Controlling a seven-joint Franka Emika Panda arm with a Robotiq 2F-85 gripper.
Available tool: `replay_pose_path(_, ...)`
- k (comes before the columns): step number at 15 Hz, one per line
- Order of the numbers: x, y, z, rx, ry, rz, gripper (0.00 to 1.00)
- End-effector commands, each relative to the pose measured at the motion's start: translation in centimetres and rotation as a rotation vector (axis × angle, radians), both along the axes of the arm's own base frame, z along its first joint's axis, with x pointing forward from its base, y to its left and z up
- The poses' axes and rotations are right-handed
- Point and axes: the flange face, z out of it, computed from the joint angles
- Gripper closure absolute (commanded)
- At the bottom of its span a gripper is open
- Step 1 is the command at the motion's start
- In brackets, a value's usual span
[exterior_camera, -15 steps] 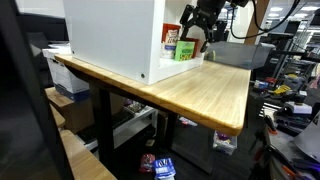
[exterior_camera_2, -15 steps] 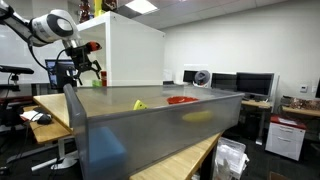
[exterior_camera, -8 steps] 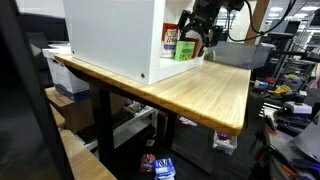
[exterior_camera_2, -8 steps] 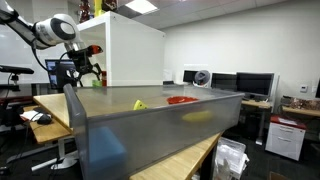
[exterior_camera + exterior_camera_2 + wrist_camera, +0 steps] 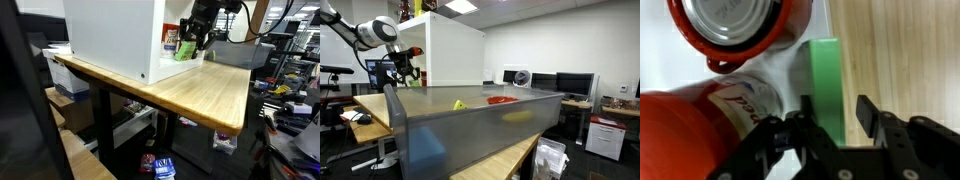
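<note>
Wrist view: the green box stands at frame centre, between the gripper's parted fingers. The frame-left finger seems to touch it and the frame-right one is just apart. A red can crowds its upper left.

Light wooden tabletop on dark legs, white cabinet standing on top. White walls, lit ceiling panels. Black monitors in a row at the back, low filing cabinet just beside. Dark floor, cluttered underneath.
</note>
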Motion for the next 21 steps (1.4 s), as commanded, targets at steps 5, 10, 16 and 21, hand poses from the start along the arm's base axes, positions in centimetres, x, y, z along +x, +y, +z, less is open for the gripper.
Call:
replay_pose_path(5, -0.7, 0.3, 0.9, -0.055, 0.016, -0.001, 0.96)
replay_pose_path(10, -2.3, 1.0, 3.7, -0.095, 0.027, -0.027, 0.94)
replay_pose_path(16, -5.2, 0.9, 8.2, -0.145, 0.057, -0.092, 0.94)
replay_pose_path(21, -7.3, 0.5, 10.9, -0.148, 0.101, -0.115, 0.94)
